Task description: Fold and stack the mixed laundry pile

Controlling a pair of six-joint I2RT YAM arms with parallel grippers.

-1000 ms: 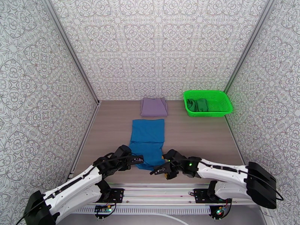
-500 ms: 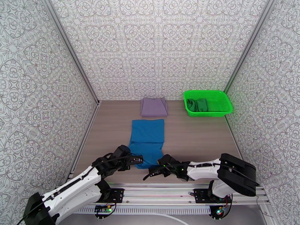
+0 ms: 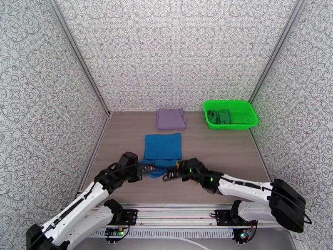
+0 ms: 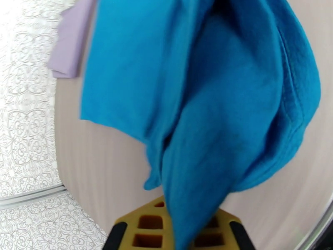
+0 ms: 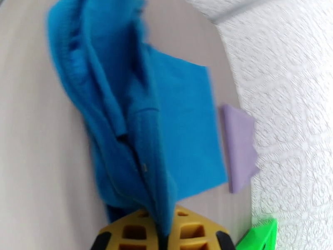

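Observation:
The bright blue garment [image 3: 163, 146] lies flat in the middle of the table, its near end raised off the surface. My left gripper [image 3: 151, 166] is shut on the near left corner, and the blue cloth [image 4: 216, 121] hangs from its fingers. My right gripper [image 3: 167, 176] is shut on the near right corner, with blue cloth [image 5: 137, 134] draped over it. Behind the blue one, the lavender-grey garment [image 3: 170, 118] lies folded at the back of the table. The dark green garment [image 3: 219, 116] sits inside the green basket.
The bright green mesh basket [image 3: 245, 117] stands at the back right, near the right wall. Patterned walls close in the table on the left, back and right. Bare wooden table surface [image 3: 216, 151] lies right of the blue garment.
Both grippers have risen and moved toward the back wall, carrying the blue garment's near edge with them. The cloth now covers less of the table's near part.

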